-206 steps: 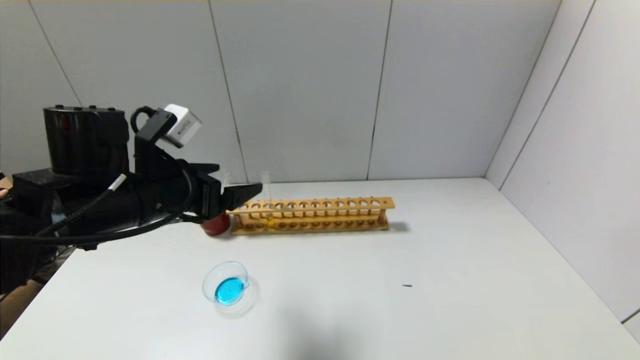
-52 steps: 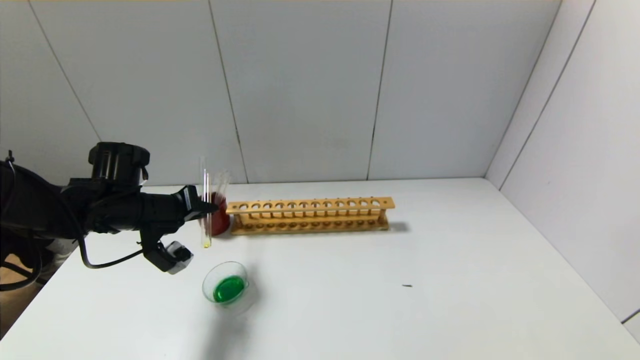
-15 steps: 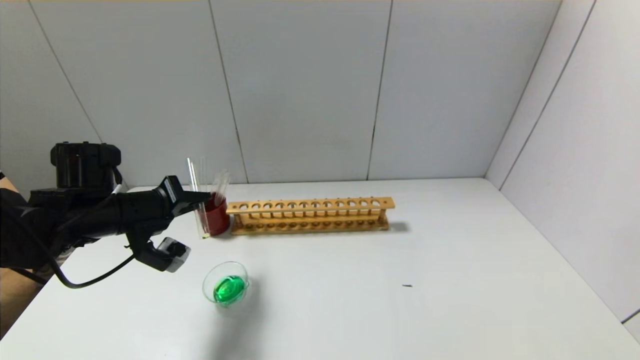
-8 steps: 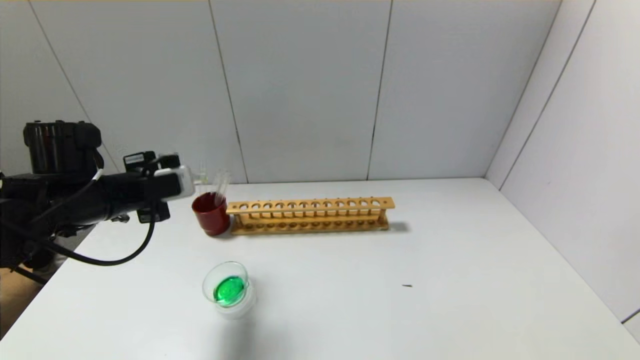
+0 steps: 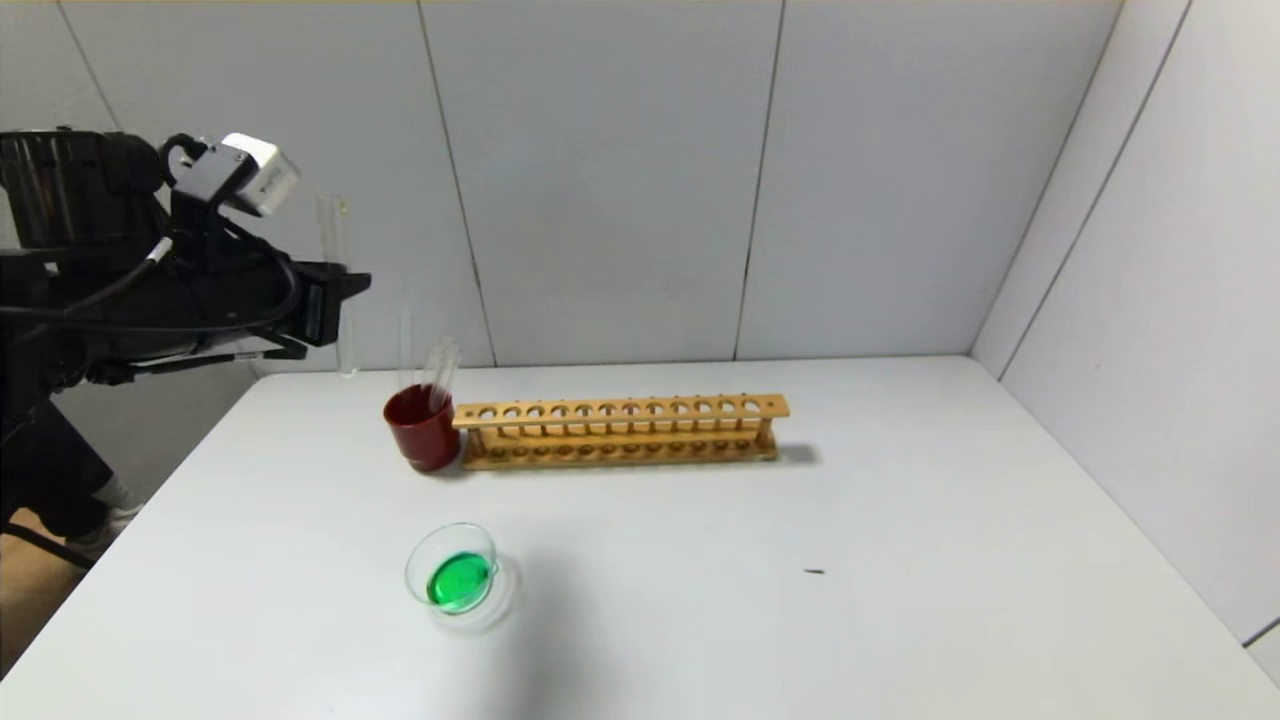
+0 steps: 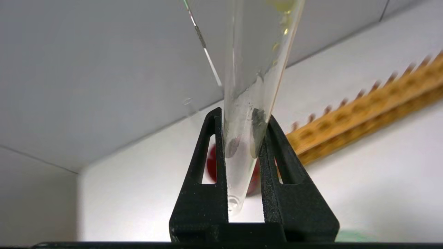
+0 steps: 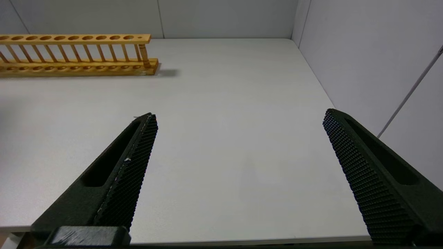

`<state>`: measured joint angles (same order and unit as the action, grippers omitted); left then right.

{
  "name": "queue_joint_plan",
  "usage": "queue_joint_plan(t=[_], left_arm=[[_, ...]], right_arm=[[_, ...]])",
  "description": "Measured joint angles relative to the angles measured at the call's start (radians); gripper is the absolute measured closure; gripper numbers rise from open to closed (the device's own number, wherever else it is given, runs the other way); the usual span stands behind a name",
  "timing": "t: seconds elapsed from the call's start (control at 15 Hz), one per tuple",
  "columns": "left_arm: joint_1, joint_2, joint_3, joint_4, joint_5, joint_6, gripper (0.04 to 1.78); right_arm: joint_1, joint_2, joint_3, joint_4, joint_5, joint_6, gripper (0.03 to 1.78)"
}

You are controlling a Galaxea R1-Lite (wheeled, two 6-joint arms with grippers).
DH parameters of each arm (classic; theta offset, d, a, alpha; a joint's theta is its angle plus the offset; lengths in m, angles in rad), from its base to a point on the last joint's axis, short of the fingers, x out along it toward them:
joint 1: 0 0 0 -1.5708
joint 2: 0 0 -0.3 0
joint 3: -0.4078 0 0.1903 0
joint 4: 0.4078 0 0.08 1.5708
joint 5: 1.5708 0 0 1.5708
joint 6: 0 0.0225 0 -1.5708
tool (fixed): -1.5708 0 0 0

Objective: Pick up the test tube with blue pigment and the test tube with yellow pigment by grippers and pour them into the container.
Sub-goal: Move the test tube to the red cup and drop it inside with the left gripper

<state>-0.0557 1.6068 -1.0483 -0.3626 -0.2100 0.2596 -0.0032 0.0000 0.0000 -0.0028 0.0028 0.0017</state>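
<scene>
Three views, taken in turn.

Head view: left gripper [image 5: 335,290] is raised high at the tabletop's [image 5: 800,620] far left edge, above and to the left of the red cup [image 5: 422,432]; its jaws pinch a near-empty clear tube, the test tube with yellow pigment [image 5: 340,285], held roughly upright.
Container: the container [image 5: 455,577] sits on the tabletop nearer the robot than the cup, well apart from the gripper, holding green liquid.
Other tube: clear tubes stand in the red cup; I cannot tell which is the test tube with blue pigment.
Rack: wooden rack [image 5: 620,432] touches or stands just beside the cup, with no tube in it.

Left wrist view: jaws pressed onto the tube [image 6: 249,114], well below its open end; only yellow traces cling to the glass farther up.

Right wrist view: right gripper [image 7: 238,138] parked at the tabletop's front edge, jaws spread wide on nothing.

Step in hand: judging by the green mix, both pours look done; the spent tube is being carried.
Next move: probably lower the tube, rounded end first, into the red cup, then part the jaws; keep it clear of the tubes already there.
</scene>
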Motion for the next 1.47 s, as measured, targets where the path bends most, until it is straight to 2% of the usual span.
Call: queue_joint_plan(t=[0.2,0.4,0.6,0.93,1.47], left_arm=[[0.05,0.055,-0.001,-0.098,0.003,-0.216,1.51],[0.083,0.134,0.032,-0.264,0.002,-0.301,1.51],[0.089,0.22,0.076,-0.397,0.001,-0.315,1.51],[0.085,0.342,0.098,-0.532,0.002,-0.342,1.51],[0.076,0.434,0.123,-0.643,0.01,-0.376,1.51]], right_arm=[[0.0,0.0,0.0,0.0,0.0,0.0,0.06],[0.0,0.0,0.0,0.0,0.0,0.0,0.06],[0.0,0.0,0.0,0.0,0.0,0.0,0.06],[0.0,0.0,0.0,0.0,0.0,0.0,0.06],[0.0,0.0,0.0,0.0,0.0,0.0,0.06]])
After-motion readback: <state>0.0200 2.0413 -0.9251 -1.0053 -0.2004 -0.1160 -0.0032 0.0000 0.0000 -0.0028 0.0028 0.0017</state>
